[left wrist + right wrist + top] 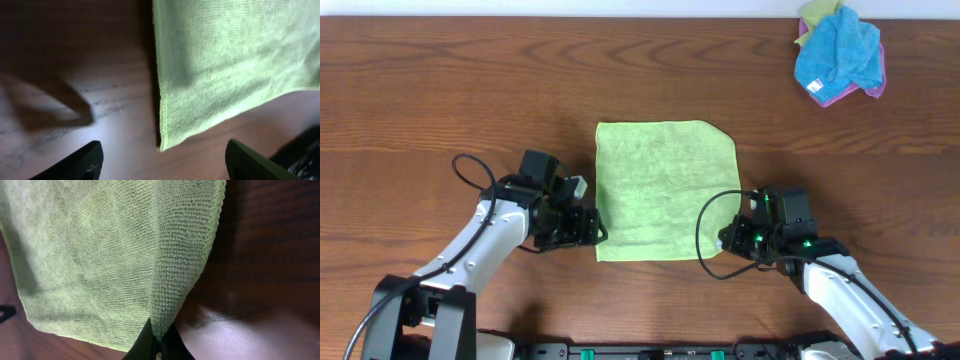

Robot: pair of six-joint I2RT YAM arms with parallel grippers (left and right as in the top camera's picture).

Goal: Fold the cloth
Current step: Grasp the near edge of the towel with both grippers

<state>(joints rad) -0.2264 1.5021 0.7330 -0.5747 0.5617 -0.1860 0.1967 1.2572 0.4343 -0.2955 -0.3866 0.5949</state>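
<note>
The cloth (665, 190) is plain lime-green terry, roughly square, lying flat mid-worktop (440, 90); the left end effector (162, 162) stands released just beside its near-left corner; the right end effector (157, 345) is clenched on the near-right corner, raising a ridge; a bunched bright blue cloth (835, 50) lies at the far right, well apart.

We identify a dark brown wood-grain desk (440, 90). The lime-green cloth (665, 190) lies spread on it, midway between the left and right sides and nearer the front edge. Near the far edge, toward the right, a bunched bright blue cloth (840, 55) rests over a purple cloth (837, 98).
</note>
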